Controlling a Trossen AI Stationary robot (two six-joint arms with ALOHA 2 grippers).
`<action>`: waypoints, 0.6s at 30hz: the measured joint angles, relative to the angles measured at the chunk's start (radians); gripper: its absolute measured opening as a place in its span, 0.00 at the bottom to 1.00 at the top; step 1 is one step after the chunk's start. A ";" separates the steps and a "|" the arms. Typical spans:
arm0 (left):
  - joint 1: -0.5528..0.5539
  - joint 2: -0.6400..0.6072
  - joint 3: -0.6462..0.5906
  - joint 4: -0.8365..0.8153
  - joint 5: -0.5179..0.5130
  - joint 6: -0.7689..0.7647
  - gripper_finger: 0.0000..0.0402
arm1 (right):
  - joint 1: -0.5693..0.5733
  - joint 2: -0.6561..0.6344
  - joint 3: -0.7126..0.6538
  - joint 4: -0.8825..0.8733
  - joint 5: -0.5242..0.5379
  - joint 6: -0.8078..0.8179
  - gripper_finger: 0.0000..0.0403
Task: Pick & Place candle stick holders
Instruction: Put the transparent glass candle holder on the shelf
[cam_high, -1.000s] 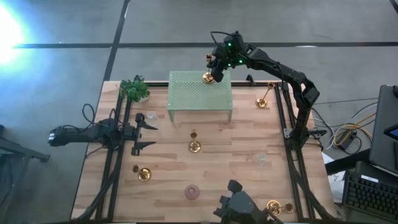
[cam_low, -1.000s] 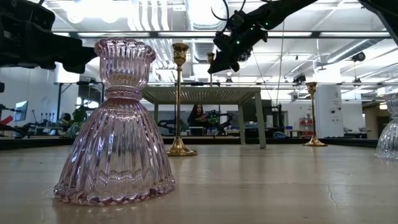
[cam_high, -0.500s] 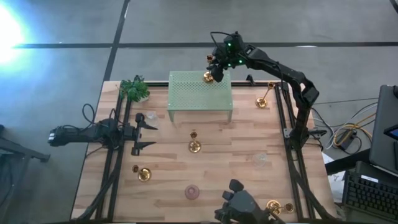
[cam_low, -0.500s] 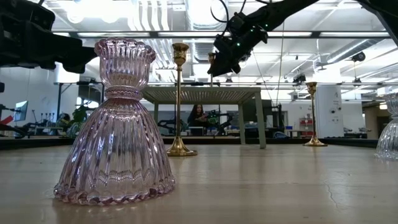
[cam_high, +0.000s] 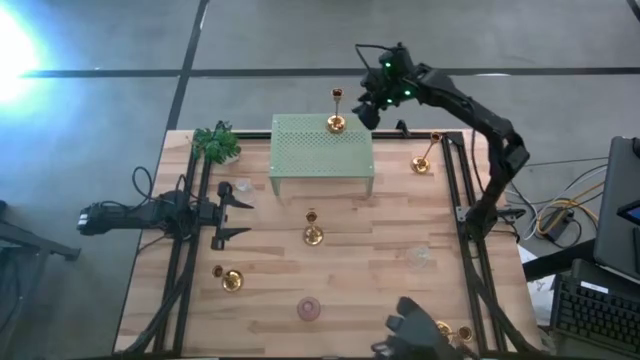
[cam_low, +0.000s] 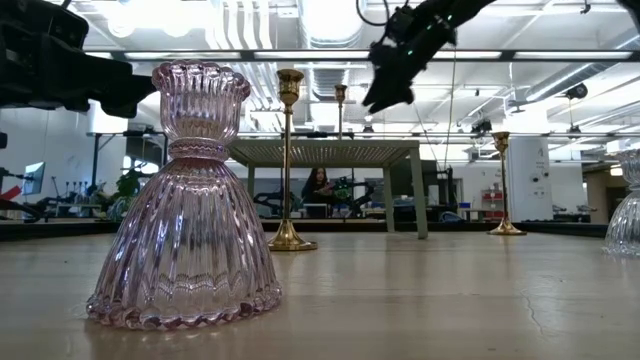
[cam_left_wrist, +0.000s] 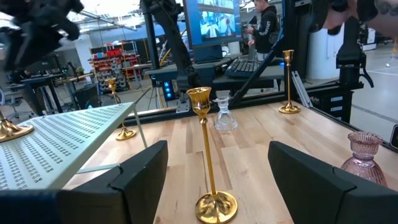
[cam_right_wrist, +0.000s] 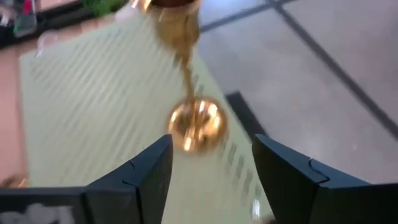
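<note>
A gold candle stick holder (cam_high: 335, 121) stands upright by its round base (cam_right_wrist: 194, 127) on the far right corner of the green perforated stand (cam_high: 322, 150). My right gripper (cam_high: 372, 108) hangs open just right of it, touching nothing; its fingers (cam_right_wrist: 134, 180) frame the base from a distance. My left gripper (cam_high: 235, 212) waits open at the table's left, pointing at another candle stick holder (cam_left_wrist: 208, 162) standing mid-table (cam_high: 313, 233). More stand at the right (cam_high: 423, 160), near left (cam_high: 231, 280) and near right (cam_high: 440, 330).
A pink ribbed glass holder (cam_low: 190, 200) stands near the front edge (cam_high: 309, 309), a clear glass one (cam_high: 418, 256) right of centre. A small green plant (cam_high: 217, 143) sits at the far left corner. Bare wood lies in front of the stand.
My right gripper has opened and let go of the candle stick holder on the green stand, then drawn back up and toward the table's right edge. The candle stick holder stays upright on the stand.
</note>
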 joint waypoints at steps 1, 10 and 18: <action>0.000 0.000 0.000 0.000 0.000 0.000 0.70 | 0.000 -0.017 0.000 -0.049 0.000 -0.011 0.52; 0.000 0.000 0.000 0.000 0.000 0.000 0.70 | 0.043 -0.221 -0.056 -0.378 -0.001 -0.041 0.42; 0.000 0.000 0.000 0.000 0.000 0.000 0.70 | 0.165 -0.521 -0.293 -0.334 -0.003 0.074 0.32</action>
